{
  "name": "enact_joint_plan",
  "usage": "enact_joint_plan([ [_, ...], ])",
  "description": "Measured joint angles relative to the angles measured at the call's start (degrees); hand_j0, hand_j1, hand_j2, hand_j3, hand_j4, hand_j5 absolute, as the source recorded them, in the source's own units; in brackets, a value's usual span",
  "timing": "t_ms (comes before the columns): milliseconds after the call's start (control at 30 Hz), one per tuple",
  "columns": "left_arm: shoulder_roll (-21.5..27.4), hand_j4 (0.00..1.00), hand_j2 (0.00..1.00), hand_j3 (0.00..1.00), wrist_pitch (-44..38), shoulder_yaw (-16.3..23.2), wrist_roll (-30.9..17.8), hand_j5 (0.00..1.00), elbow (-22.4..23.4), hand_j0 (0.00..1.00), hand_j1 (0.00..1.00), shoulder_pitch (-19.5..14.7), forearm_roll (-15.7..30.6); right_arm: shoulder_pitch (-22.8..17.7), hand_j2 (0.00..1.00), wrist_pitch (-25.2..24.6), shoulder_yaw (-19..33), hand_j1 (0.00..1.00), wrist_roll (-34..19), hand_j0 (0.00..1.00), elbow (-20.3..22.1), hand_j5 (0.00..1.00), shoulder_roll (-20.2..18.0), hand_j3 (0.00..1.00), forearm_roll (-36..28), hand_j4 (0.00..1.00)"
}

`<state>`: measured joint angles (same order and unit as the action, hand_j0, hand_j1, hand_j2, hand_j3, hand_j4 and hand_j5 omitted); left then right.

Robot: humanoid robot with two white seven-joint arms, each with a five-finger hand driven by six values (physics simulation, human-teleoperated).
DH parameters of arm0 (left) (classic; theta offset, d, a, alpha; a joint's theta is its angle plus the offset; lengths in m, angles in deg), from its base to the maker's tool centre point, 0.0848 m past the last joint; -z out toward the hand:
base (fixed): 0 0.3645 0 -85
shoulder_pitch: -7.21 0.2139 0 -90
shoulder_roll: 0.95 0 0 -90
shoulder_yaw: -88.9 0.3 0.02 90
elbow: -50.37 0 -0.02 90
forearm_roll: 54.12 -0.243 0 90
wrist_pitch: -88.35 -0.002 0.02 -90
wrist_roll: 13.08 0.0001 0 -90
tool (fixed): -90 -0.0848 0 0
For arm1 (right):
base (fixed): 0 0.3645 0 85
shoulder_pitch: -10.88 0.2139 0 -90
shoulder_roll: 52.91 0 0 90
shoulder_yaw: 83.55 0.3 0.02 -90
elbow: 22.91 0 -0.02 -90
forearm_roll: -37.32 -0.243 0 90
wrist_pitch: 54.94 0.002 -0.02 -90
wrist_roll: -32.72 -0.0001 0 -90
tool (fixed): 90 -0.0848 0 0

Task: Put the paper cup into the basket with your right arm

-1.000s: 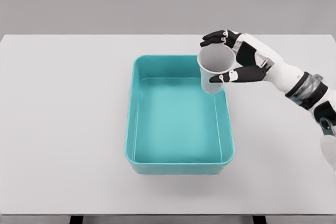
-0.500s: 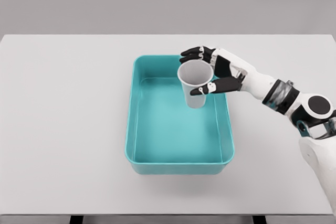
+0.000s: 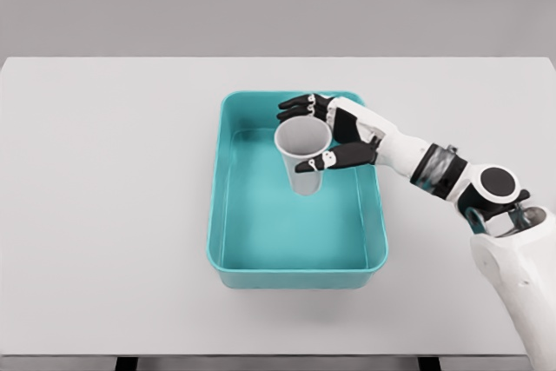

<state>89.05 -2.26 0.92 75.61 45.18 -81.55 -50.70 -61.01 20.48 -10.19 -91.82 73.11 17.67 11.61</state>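
Basket (image 3: 228,215) open at top; only its four raised walls bar sideways entry. Interior floor bare left of and in front of the right hand (image 3: 334,132), which holds the paper cup (image 3: 303,155) over the far-centre part, with the forearm crossing over the right wall. Table (image 3: 104,215) around the basket offers unobstructed passage on all sides but the right, where the arm reaches across.

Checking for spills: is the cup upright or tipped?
Upright: the cup shows its open mouth on top, held by the right hand over the basket.
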Motion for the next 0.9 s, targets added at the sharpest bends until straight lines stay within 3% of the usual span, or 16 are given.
enact_joint_plan([
  [900, 0.0, 1.0, 1.0, 1.0, 0.0, 0.0, 0.0, 1.0, 0.0, 1.0, 1.0, 0.0, 0.0, -0.2, 0.74, 1.8, -2.7, 0.74, 0.0, 0.74, -4.1, 0.74, 1.7, 0.74, 2.7, 0.74],
])
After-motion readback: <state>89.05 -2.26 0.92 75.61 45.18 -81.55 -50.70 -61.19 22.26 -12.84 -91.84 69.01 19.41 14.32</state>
